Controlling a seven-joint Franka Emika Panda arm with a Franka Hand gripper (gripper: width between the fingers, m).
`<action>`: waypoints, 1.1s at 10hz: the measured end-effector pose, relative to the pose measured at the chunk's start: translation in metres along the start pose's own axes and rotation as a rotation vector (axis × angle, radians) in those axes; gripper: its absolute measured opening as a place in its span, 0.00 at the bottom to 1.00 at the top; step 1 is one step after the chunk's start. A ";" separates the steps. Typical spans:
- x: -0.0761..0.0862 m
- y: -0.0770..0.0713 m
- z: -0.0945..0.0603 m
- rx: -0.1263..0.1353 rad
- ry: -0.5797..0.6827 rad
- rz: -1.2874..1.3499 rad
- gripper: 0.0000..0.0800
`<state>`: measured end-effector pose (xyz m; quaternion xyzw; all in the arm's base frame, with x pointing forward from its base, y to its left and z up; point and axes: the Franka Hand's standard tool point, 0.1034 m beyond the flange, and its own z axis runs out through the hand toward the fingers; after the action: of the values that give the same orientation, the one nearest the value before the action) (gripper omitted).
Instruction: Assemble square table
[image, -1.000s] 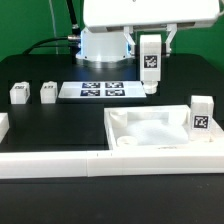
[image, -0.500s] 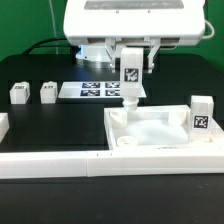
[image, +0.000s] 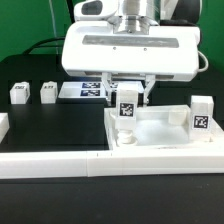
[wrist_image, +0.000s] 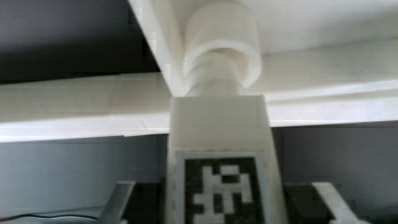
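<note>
Held leg (image: 127, 108) shifted toward exterior view's left and lowered since earlier frame. Far left: two spare legs (image: 18, 93), then marker board (image: 90, 91). Centre: gripper (image: 128, 97) part-closed on held leg, upright above corner socket (image: 127, 141) of table top (image: 165, 128). Light, stiff, slick plastic judged; flat sides to be gripped. Right: another leg (image: 201, 115) stood on corner. Black table (image: 60, 125) roomy, flat.

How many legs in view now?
4. The far-left leg and neighbour leg sit loose at the exterior view's left; the held leg is in the gripper over the square top; the upright leg stands at its right corner. None appear hidden.
</note>
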<state>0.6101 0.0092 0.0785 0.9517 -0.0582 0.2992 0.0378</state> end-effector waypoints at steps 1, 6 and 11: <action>-0.003 0.000 0.001 0.000 -0.015 -0.001 0.36; -0.007 -0.001 0.005 -0.003 -0.019 -0.006 0.36; -0.009 -0.001 0.006 -0.004 -0.026 -0.022 0.76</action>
<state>0.6067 0.0105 0.0686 0.9560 -0.0488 0.2863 0.0420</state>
